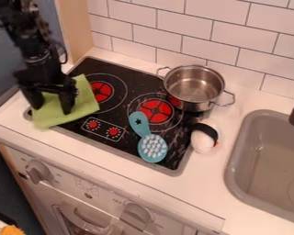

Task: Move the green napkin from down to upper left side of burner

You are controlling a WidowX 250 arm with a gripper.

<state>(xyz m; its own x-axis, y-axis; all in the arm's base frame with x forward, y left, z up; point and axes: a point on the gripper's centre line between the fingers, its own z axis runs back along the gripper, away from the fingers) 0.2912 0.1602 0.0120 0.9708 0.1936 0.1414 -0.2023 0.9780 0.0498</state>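
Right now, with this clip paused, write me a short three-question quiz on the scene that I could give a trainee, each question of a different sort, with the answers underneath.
1. Multiple choice. What does the gripper hang over?
a) the sink
b) the green napkin
c) the wall tiles

2. True or false. As the camera sees it, the metal pot stands toward the far right corner of the stove top.

3. Fill in the missing word. The blue brush lies with its white bristles facing ____.

Key: 1 b; 2 true; 3 up.
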